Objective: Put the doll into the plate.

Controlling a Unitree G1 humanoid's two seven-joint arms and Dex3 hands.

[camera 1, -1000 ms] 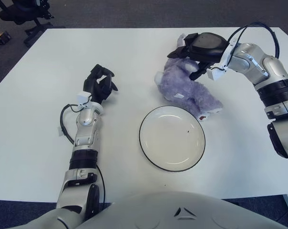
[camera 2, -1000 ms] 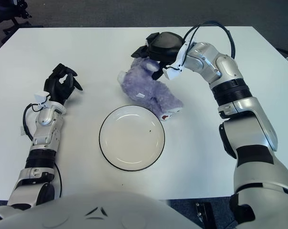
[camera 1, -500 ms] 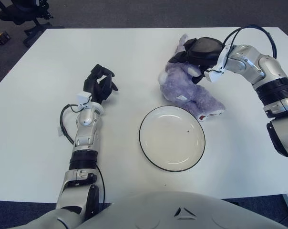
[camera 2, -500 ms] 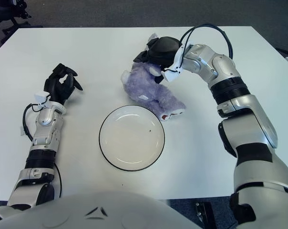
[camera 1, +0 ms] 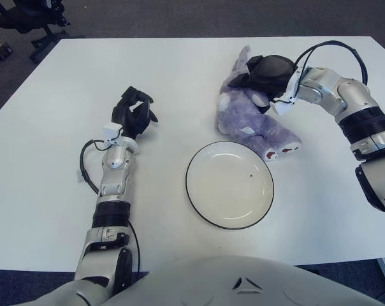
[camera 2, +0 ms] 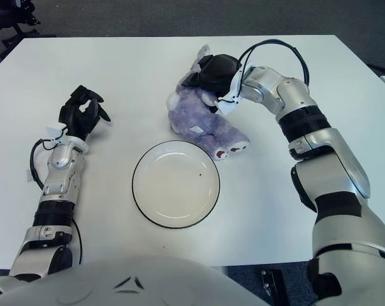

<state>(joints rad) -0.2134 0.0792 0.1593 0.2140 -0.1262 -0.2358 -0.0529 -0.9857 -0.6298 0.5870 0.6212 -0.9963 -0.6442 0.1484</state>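
Observation:
A purple plush doll (camera 1: 253, 121) lies on the white table just behind the plate, its feet pointing to the front right. The white plate (camera 1: 231, 191) with a dark rim is empty and sits at the table's front centre. My right hand (camera 1: 267, 69) rests on top of the doll's head, with its black fingers still open over it; it also shows in the right eye view (camera 2: 215, 67). My left hand (camera 1: 135, 111) is held still above the table at the left, its fingers relaxed and holding nothing.
The white table (camera 1: 65, 83) runs out to its edges on all sides. A black office chair (camera 1: 30, 16) stands on the floor past the far left corner. A cable (camera 1: 333, 48) loops over my right forearm.
My right hand has moved a little to the right and lower onto the doll's head. The doll has shifted right with it and turned. The left hand has not moved.

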